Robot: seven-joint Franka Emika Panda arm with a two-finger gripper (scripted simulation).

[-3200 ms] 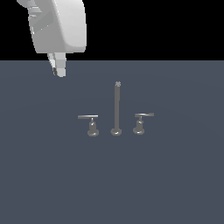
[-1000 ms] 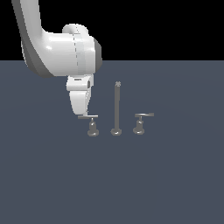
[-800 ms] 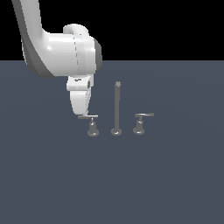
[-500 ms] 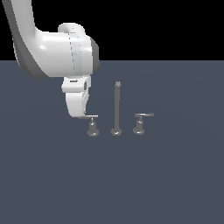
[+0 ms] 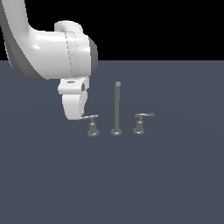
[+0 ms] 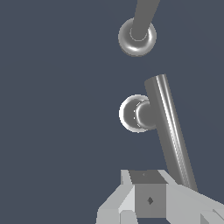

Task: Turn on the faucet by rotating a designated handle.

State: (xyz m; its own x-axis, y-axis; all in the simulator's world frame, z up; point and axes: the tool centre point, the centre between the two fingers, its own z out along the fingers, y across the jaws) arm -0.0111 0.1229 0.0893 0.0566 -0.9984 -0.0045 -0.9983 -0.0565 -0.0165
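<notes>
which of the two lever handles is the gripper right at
The handle on the exterior view's left: the gripper sits at the outer end of its bar. The twin lever, beyond the spout rod, stands alone.

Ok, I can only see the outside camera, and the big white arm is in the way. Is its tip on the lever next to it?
Observer: The wrist view shows the end effector right at the free end of that lever's bar. It covers the bar's tip, so I can't tell if it is gripping.
Operator: Does the bar point at the tall rod?
Observer: No. From above, the bar runs from its round base away from the rod, a bit slanted.
Operator: Can the wrist camera see the other lever too?
Observer: No. It shows only this lever and the foot of the rod.
</notes>
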